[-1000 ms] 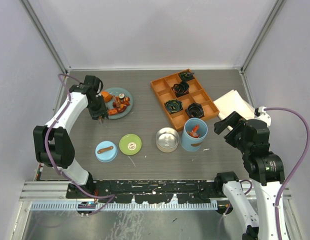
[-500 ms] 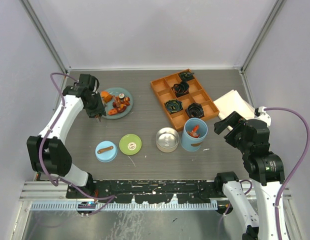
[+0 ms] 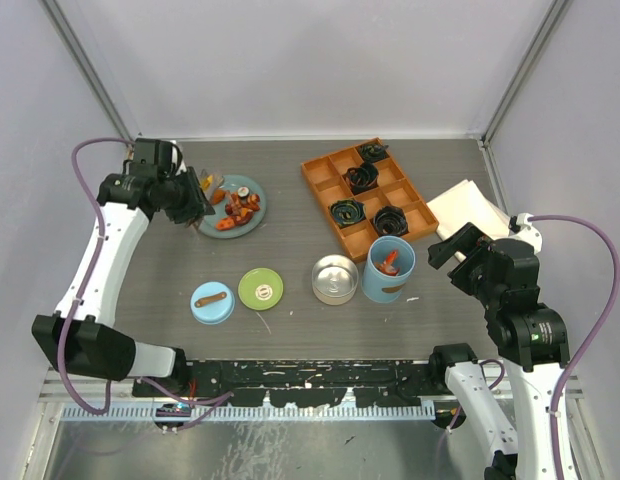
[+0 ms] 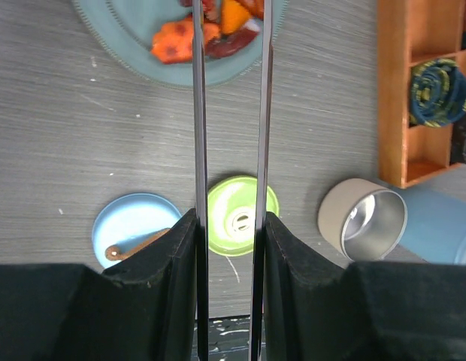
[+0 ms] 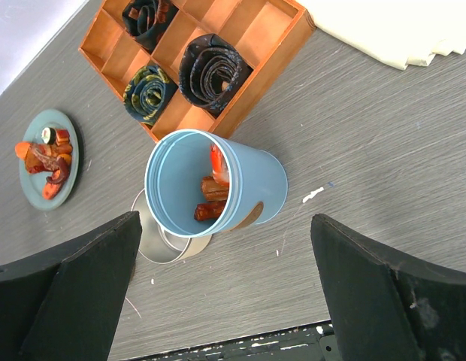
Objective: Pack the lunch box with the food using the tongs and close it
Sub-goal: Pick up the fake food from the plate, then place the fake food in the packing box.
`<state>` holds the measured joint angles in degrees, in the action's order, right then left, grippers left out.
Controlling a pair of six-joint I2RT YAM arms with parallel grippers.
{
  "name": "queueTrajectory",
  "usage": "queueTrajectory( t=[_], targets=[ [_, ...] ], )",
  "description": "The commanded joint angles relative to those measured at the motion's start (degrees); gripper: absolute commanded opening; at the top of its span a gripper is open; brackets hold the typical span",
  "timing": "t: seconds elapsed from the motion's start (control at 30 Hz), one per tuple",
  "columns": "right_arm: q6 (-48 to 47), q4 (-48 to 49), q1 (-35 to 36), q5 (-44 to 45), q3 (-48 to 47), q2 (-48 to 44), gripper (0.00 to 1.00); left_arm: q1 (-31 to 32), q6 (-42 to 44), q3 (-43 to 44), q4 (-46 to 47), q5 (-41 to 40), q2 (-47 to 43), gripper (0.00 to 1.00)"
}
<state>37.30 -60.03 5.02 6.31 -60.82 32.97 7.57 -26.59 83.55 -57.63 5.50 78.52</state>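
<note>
My left gripper (image 3: 183, 193) (image 4: 229, 226) is shut on the grey tongs (image 4: 199, 113). Their two arms run forward over the teal plate (image 3: 252, 224) (image 4: 135, 53) of orange, red and brown food (image 3: 237, 207) (image 4: 173, 41). The tips leave the top of the left wrist view, so what is between them is hidden. The light-blue cylinder (image 3: 388, 268) (image 5: 255, 188) stands open with a few food chunks (image 5: 210, 199) inside. The steel tin (image 3: 334, 279) (image 4: 364, 218) sits empty beside it. The green lid (image 3: 260, 289) and blue lid (image 3: 212, 302) lie flat near the front. My right gripper (image 3: 458, 243) (image 5: 225, 301) hangs open right of the cylinder.
An orange compartment tray (image 3: 328, 172) with black coils stands at the back right, just behind the cylinder. A folded white cloth (image 3: 470, 205) lies at the right edge by my right arm. White walls close in the table on three sides.
My left arm has risen with the tongs. The right arm has not moved.
</note>
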Motion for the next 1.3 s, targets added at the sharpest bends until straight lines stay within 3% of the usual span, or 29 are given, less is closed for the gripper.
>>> queueTrajectory(
  t=[0.0,0.4,0.8,1.27],
  targets=[
    [0.3,2.3,-0.2,-0.1,-0.5,-0.6,1.00,3.8,-1.6,3.4,3.1,5.2,-4.0,0.14],
    [1.1,3.3,-0.2,0.0,0.4,-0.6,1.00,26.4,-0.6,10.2,5.2,4.9,-1.9,0.16],
    [1.1,2.5,-0.2,1.1,0.2,-1.5,1.00,46.2,5.5,18.2,6.3,2.8,7.5,0.17],
    [0.9,2.4,-0.2,1.7,0.3,-1.4,1.00,53.6,11.9,23.2,-0.9,0.5,15.1,0.19]
  ],
)
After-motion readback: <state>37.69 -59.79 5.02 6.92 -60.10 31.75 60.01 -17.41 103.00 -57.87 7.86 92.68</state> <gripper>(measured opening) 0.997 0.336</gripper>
